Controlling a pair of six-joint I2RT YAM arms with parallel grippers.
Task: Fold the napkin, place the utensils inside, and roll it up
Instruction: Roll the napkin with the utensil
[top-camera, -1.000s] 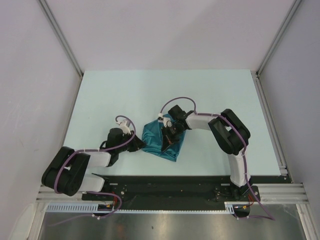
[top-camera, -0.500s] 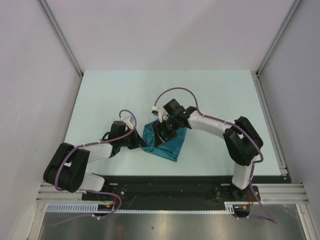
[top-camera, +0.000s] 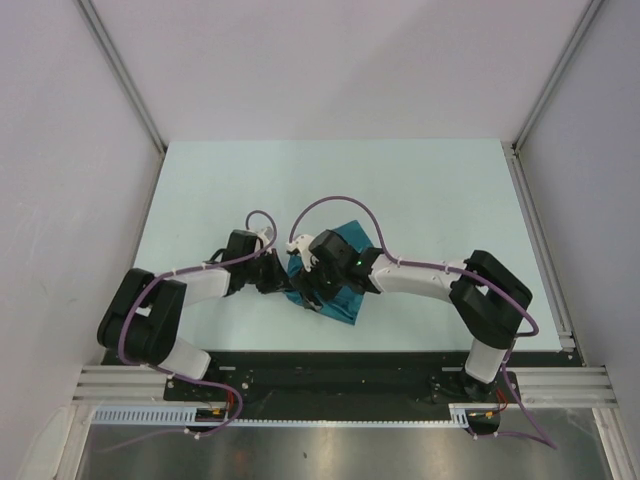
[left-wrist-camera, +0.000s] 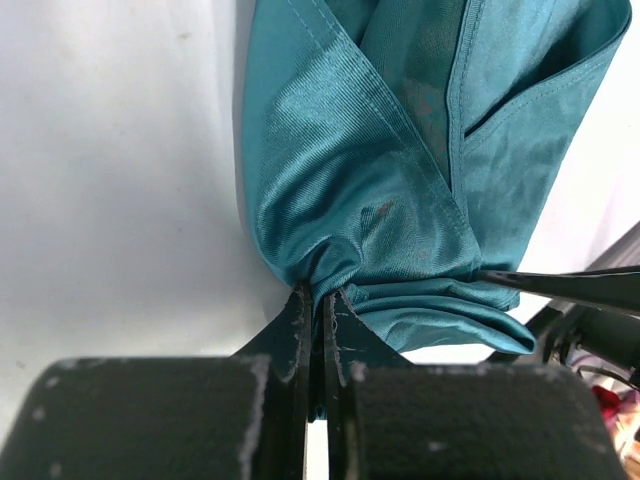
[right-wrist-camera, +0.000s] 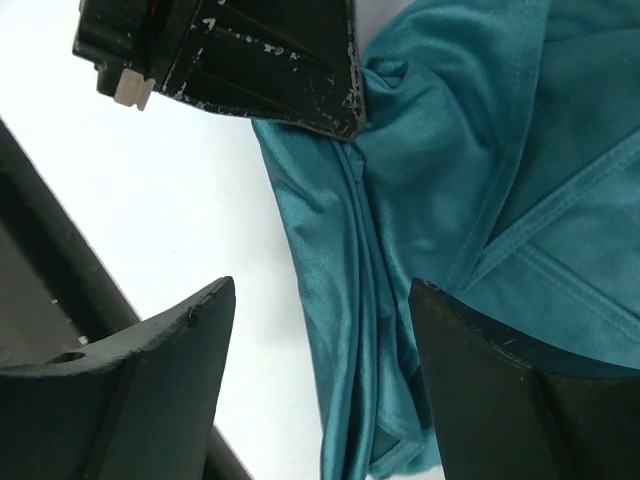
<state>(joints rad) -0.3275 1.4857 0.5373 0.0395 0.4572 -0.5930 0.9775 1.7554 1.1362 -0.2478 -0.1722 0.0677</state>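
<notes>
At wrist, left pincer (left-wrist-camera: 318, 296) on napkin (left-wrist-camera: 380, 200) (unclear overhead)

You are holding the white-and-black left arm (top-camera: 190, 290) stretched low toward the middle; its black two-finger left gripper (left-wrist-camera: 318, 297) is pinching a bunched corner of the teal, slightly shiny cloth napkin (left-wrist-camera: 400, 200), jaws nearly touching; your white-and-black right arm (top-camera: 430, 278) is lying bent across from the right, wrist pointing left; its black two-finger right gripper (right-wrist-camera: 320, 290) is standing wide, fingers (right-wrist-camera: 170, 350) well apart, gripping nothing, tips just beside the left one's.
</notes>
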